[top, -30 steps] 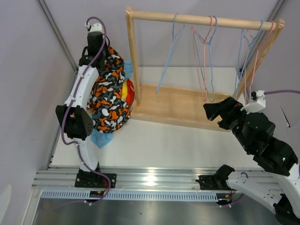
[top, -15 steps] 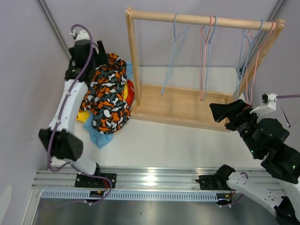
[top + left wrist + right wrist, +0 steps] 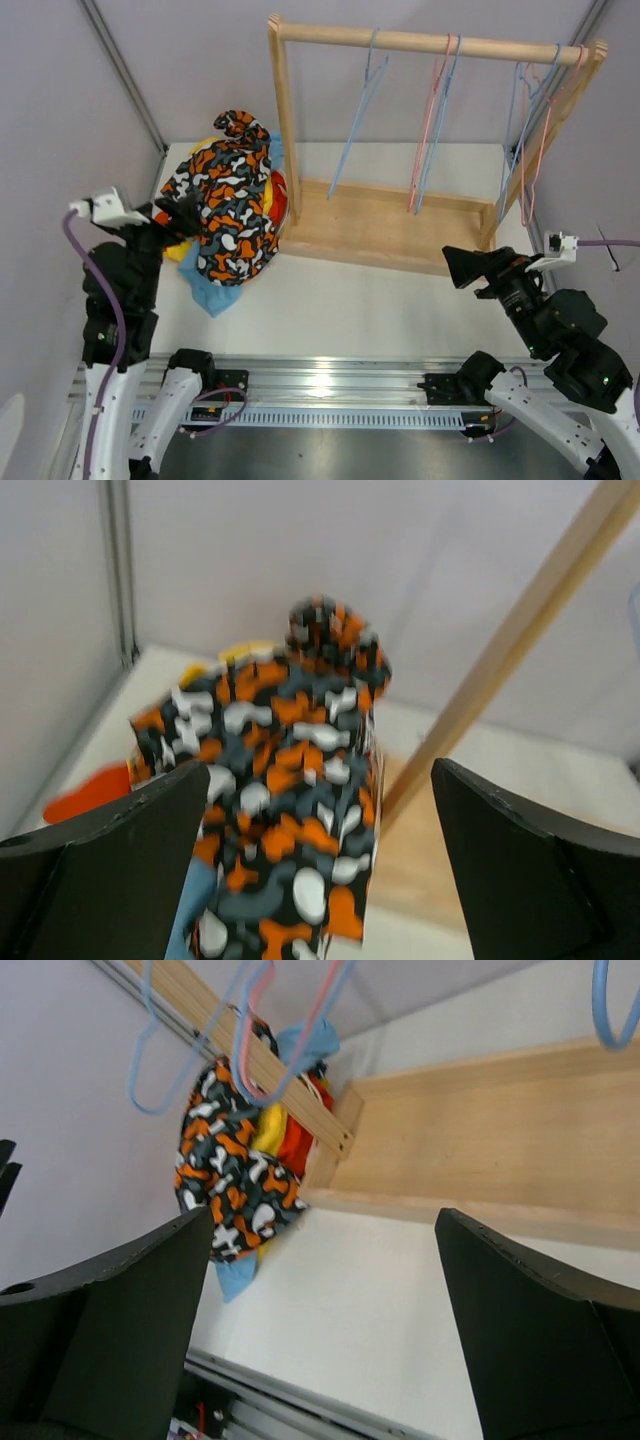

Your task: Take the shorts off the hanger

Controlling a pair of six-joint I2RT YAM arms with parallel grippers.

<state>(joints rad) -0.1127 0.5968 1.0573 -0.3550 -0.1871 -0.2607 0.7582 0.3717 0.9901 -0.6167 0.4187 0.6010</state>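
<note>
The black-orange-white blotch shorts (image 3: 232, 200) lie on top of a heap on the table, left of the wooden rack (image 3: 283, 110). Light blue (image 3: 208, 292), yellow (image 3: 178, 250) and red-orange (image 3: 277, 195) shorts peek out from under them. The hangers (image 3: 432, 130) on the rail are bare wire. My left gripper (image 3: 186, 213) is open just left of the heap and holds nothing. In the left wrist view the blotch shorts (image 3: 290, 740) lie ahead of the left gripper (image 3: 320, 772). My right gripper (image 3: 468, 268) is open and empty in front of the rack's right end.
The rack's wooden base (image 3: 390, 225) lies across the back of the white table. A blue hanger (image 3: 355, 120) hangs left of centre and several hangers (image 3: 530, 130) cluster at the right post. Walls stand close on both sides. The metal rail (image 3: 320, 380) runs along the near edge.
My left gripper opened, let go of the blotch shorts onto the heap, and drew back and up to the near left. The right arm pulled back slightly. The hangers swing.
</note>
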